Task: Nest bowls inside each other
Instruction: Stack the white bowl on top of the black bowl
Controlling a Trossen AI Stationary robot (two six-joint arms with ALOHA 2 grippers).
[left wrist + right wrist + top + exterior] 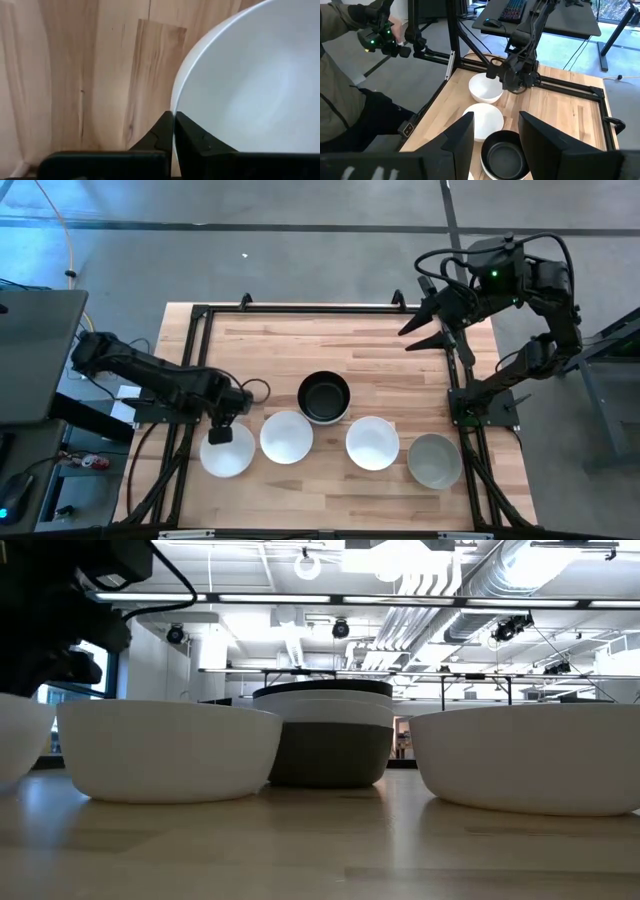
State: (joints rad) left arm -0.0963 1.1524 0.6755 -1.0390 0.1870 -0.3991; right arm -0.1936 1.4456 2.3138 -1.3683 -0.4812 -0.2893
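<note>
High view: five bowls near the surface's front edge; left end effector (219, 435) pinches the rim of the leftmost white bowl (227, 452). Black bowl (324, 397) sits mid-surface. Right end effector (428, 330) partly open above the right rear corner.
Left wrist view: fingers (192, 137) clamp the bowl's rim.

floor (300, 250): grey concrete | ceiling (420, 580): white ducts, strip lights | desk (560, 20): keyboard

No text, label, brand, number or sign can be read in any of the views, neither on the bowls nor on the table or arms.
</note>
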